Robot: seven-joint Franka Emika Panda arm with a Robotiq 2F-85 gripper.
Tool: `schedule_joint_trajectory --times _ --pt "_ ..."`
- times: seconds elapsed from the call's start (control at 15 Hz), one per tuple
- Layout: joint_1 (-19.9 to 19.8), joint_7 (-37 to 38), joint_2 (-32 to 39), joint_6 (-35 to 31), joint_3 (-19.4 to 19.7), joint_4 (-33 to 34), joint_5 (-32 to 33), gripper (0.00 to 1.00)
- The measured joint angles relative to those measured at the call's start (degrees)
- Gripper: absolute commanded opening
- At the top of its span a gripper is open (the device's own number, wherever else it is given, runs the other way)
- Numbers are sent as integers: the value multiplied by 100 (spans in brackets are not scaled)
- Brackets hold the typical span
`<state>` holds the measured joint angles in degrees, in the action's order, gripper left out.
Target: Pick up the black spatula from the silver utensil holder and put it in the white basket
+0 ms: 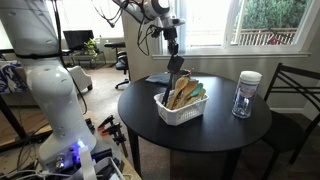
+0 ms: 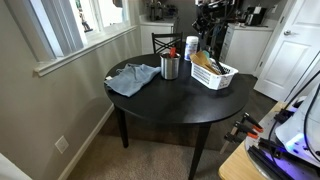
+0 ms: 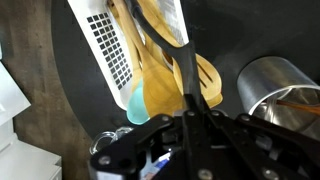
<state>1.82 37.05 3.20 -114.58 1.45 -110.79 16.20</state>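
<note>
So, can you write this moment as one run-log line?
gripper: shut on slim black spatula | spatula: out of shiny silver metal holder, over white slotted plastic basket | release: not yet

a slotted white plastic basket (image 3: 105, 45) holds smooth light-brown wooden utensils (image 3: 207, 80); beside it a polished, mirror-bright metal utensil holder (image 3: 270, 85). a soft, rumpled blue cloth (image 2: 133, 78) lies on the dark, faintly glossy table (image 2: 170, 105).

The gripper (image 2: 207, 48) hangs over the white basket (image 2: 226, 78) by the tabletop's (image 2: 160, 105) right edge, black spatula (image 2: 210, 62) dipping in; silver utensil holder (image 2: 170, 68) near the far edge.
</note>
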Motion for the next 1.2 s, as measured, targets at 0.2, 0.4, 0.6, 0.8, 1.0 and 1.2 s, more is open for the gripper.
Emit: schedule_joint_trajectory --times 0.2,0.4,0.6,0.8,1.0,1.2 --pt "-122 51 74 -26 151 23 -42 1" --pt "-176 51 137 -31 205 26 -80 1" --pt "-156 51 184 -65 185 27 -106 29" --pt "-148 51 248 -70 134 26 -165 48" --pt "-145 51 321 -70 97 25 -221 67" --pt "-127 51 337 -80 69 26 -240 86"
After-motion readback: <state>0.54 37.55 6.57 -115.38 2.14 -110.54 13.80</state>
